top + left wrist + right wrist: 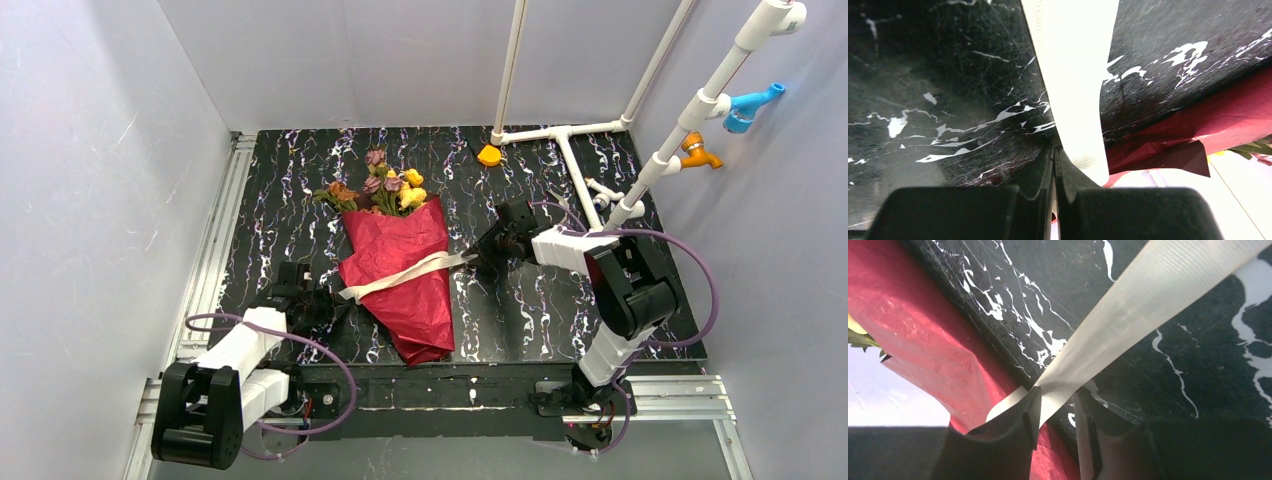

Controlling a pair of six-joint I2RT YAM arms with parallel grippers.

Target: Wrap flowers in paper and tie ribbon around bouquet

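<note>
**Cream ribbon (400, 272): limp, light, probably slippery**

Left gripper (1054, 150) pinched shut on ribbon's left end, apparently at its edge. Right gripper (1058, 405) part-open, straddling the right end, not clamped. Ribbon draped across bouquet (395, 240) lying mid-table (520, 300). Best gripped flat near the ends. Red paper (415, 310) crinkly, likely tear-prone.

Crinkly paper (395, 238), ribbed cloth ribbon (405, 273), glossy tbl (520, 310)
</note>
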